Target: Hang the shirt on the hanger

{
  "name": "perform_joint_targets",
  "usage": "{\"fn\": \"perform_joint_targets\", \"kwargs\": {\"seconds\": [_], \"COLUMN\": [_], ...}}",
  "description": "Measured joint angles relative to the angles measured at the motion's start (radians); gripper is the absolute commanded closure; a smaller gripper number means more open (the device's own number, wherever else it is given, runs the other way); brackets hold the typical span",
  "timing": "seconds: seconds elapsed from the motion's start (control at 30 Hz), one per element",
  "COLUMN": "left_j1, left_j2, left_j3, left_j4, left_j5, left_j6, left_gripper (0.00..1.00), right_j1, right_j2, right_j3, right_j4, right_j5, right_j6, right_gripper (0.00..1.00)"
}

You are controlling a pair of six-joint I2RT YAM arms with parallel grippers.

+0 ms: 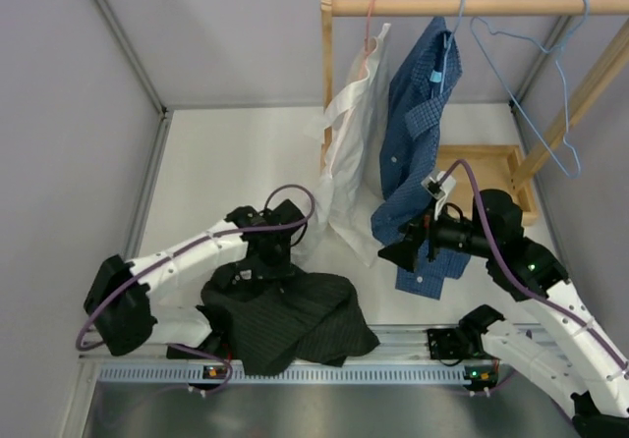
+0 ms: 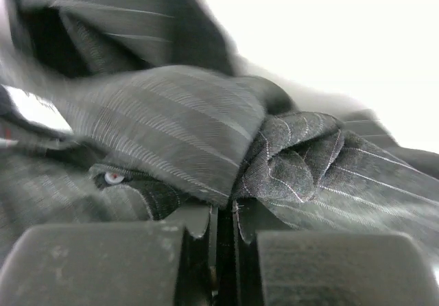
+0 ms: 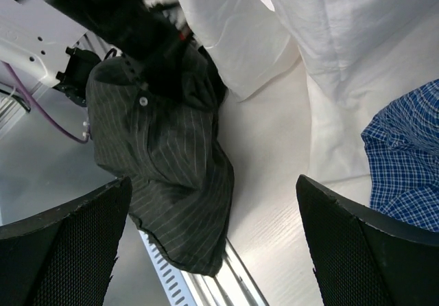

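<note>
Left claw (image 2: 223, 217) clamps a fold of the shirt (image 2: 171, 127), heaped just ahead of it; right claw (image 3: 212, 203) gapes wide.

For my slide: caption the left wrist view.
Left gripper shut on a fold of the dark pinstriped shirt, a pale button nearby.

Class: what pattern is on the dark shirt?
Fine pale stripes on the shirt; clearest in the left wrist view.

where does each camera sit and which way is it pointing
top external: above and behind, looking down on the table and shirt; both arms show.
left wrist: right on the shirt, bunched between its shut left gripper.
right wrist: looking across at the shirt and the left arm; open right gripper frames it.
shared: all see the shirt.
</note>
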Motion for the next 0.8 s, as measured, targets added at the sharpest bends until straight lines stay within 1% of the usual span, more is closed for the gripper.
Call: {"fn": "perform_joint_targets", "kwargs": {"seconds": [0.03, 0.1, 0.2, 0.27, 0.33, 0.37, 0.47, 0.5, 0.53, 0.63, 0.73, 0.8], "left_j1": [0.000, -0.002, -0.008, -0.012, -0.013, -0.013, -0.014, -0.016, -0.016, -0.018, -0.021, -0.020], "left_j2": [-0.021, -0.068, -0.136, -0.206, -0.296, -0.330, -0.431, -0.457, -0.485, -0.518, -0.567, -0.620], "left_j3": [0.040, 0.168, 0.348, 0.417, 0.430, 0.430, 0.416, 0.403, 0.375, 0.280, 0.149, 0.072], "left_j4": [0.001, 0.001, 0.041, 0.087, 0.141, 0.155, 0.218, 0.243, 0.278, 0.331, 0.364, 0.375], "left_j5": [-0.008, -0.030, -0.040, -0.026, 0.030, 0.064, 0.268, 0.352, 0.471, 0.704, 0.832, 0.877], "left_j6": [0.003, 0.032, 0.111, 0.187, 0.272, 0.303, 0.407, 0.434, 0.462, 0.505, 0.518, 0.520], "left_gripper": [1.00, 1.00, 1.00, 1.00, 1.00, 1.00, 1.00, 1.00, 1.00, 1.00, 1.00, 1.00], "right_j1": [0.000, 0.000, 0.000, 0.000, 0.000, 0.000, 0.000, 0.001, 0.001, 0.001, 0.001, 0.001], "right_j2": [-0.011, -0.032, -0.062, -0.083, -0.101, -0.109, -0.117, -0.115, -0.113, -0.100, -0.084, -0.062], "right_j3": [0.000, 0.000, 0.000, 0.000, 0.000, 0.000, 0.000, -0.001, -0.002, -0.010, -0.032, -0.047], "right_j4": [-0.006, -0.017, -0.025, -0.024, -0.020, -0.012, 0.023, 0.037, 0.050, 0.099, 0.127, 0.154], "right_j5": [0.006, 0.021, 0.038, 0.041, 0.040, 0.034, -0.011, -0.035, -0.053, -0.117, -0.144, -0.161], "right_j6": [0.000, 0.000, 0.000, -0.001, 0.000, 0.000, 0.002, 0.003, 0.004, 0.009, 0.014, 0.027], "right_gripper": [0.00, 0.01, 0.01, 0.01, 0.00, 0.01, 0.01, 0.01, 0.00, 0.00, 0.01, 0.00]}}
